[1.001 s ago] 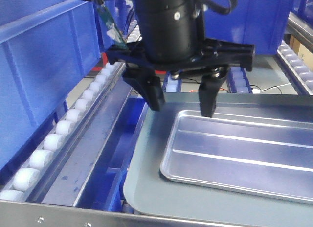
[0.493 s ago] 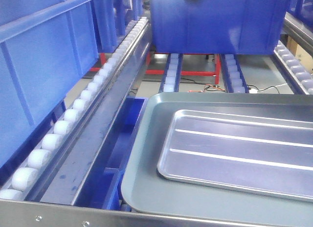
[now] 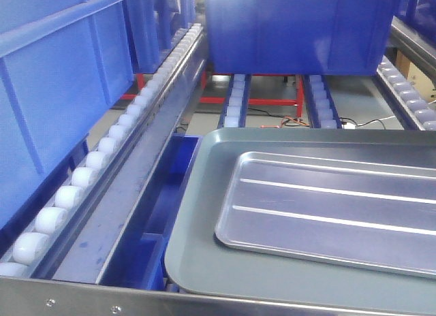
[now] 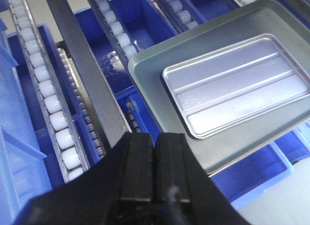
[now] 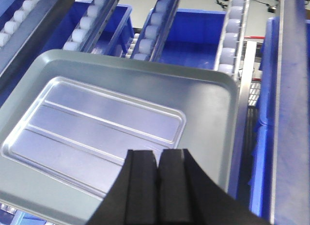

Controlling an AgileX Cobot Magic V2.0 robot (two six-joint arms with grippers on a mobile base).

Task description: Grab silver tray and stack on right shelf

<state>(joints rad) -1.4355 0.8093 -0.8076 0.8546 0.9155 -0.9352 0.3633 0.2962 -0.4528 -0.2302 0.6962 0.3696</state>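
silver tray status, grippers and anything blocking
Left gripper shut, empty. Right gripper shut, empty. Silver tray lying flat in grey tray, ungripped. Nothing on top.

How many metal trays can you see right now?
2. The silver tray lies inside the larger dull grey tray, which rests on the roller shelf. Any beneath would be hidden.

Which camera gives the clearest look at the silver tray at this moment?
The left wrist view: the silver tray shows whole, rim and both ridges. The front-facing view crops the tray at the frame edge; in the right wrist view the right gripper hides part of the tray.
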